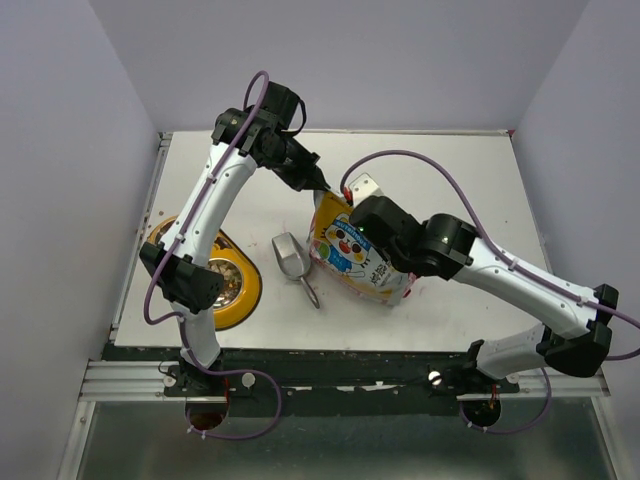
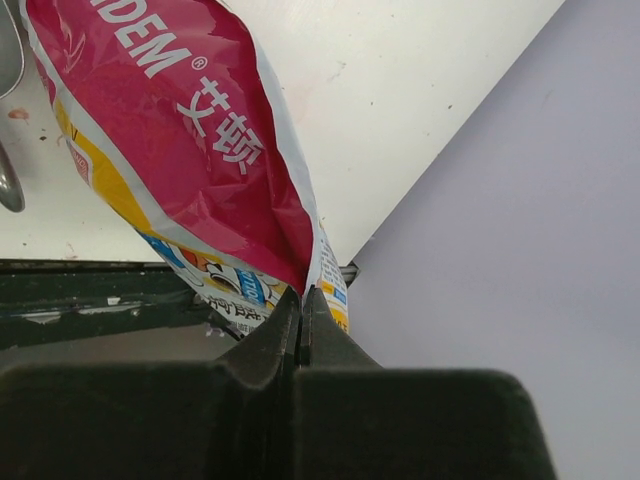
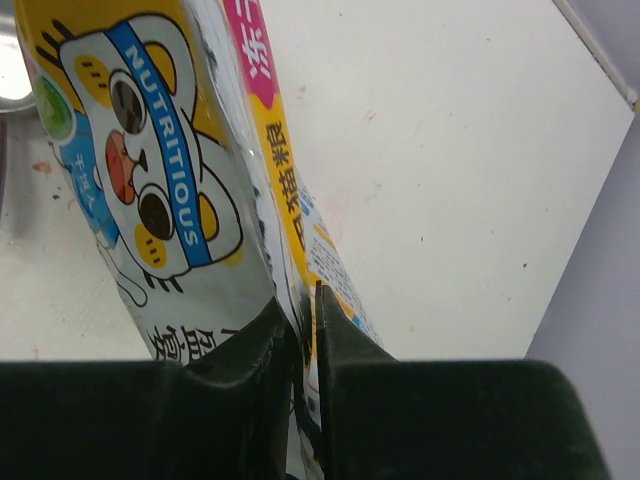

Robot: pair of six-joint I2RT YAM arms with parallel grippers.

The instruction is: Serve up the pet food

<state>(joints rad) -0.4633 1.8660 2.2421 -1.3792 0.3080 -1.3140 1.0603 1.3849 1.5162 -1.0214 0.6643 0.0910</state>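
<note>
Being held up near the middle of the white table (image 1: 450,180), the pet food bag (image 1: 352,255) is being pinched by both grippers at once. Its top corner, on the far side, is being squeezed by the left gripper (image 1: 318,187). In the left wrist view, the two dark fingers (image 2: 265,345) are being pressed tight together on the thin red and white edge of the bag. Its right side is being gripped by the right gripper (image 3: 300,300). In the right wrist view, a fold of the bag's edge is being clamped in the small gap between the two fingers (image 3: 255,345). The bag's front, with a cartoon cat face on it, is being shown to the camera above. The bag is being held tilted, with its lower end pointing toward the near edge of the table. The food inside the bag is not being shown in any view. A metal scoop (image 1: 292,258) is being seen lying on the table just beside the bag, on its left, touched by neither gripper. A yellow feeder (image 1: 245,290) is being partly covered by the left arm at the table's left edge, apart from the bag.
</note>
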